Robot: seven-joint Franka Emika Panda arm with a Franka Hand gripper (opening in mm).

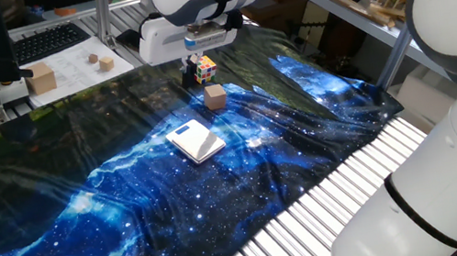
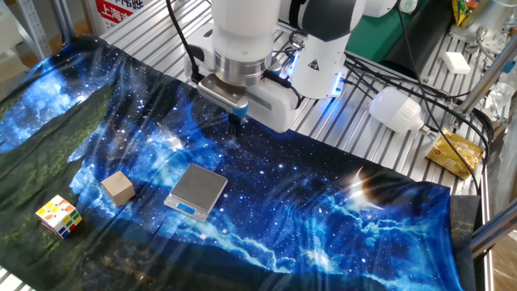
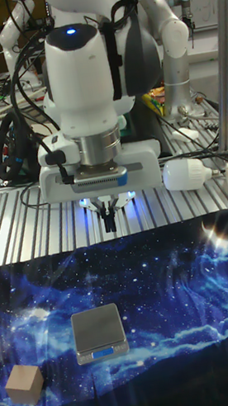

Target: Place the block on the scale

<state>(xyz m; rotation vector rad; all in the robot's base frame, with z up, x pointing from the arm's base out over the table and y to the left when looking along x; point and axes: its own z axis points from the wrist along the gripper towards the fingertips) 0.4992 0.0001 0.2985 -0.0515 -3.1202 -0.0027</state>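
The block (image 2: 118, 187) is a small light-brown wooden cube resting on the starry blue cloth, left of the scale (image 2: 196, 191). The scale is a flat square pad with a grey top. Both also show in the tall fixed view, block (image 3: 24, 384) and scale (image 3: 98, 332), and in one fixed view, block (image 1: 215, 97) and scale (image 1: 194, 140). My gripper (image 2: 237, 123) hangs above the cloth behind the scale, well apart from the block. Its fingers point down and are pressed together with nothing between them, as the tall fixed view of the gripper (image 3: 117, 246) also shows.
A multicoloured puzzle cube (image 2: 58, 216) lies left of the block. Off the cloth sit a white bulb-shaped object (image 2: 396, 109) and a golden packet (image 2: 455, 153). A larger tan block (image 1: 41, 79) and small wooden pieces rest on paper on the far metal table.
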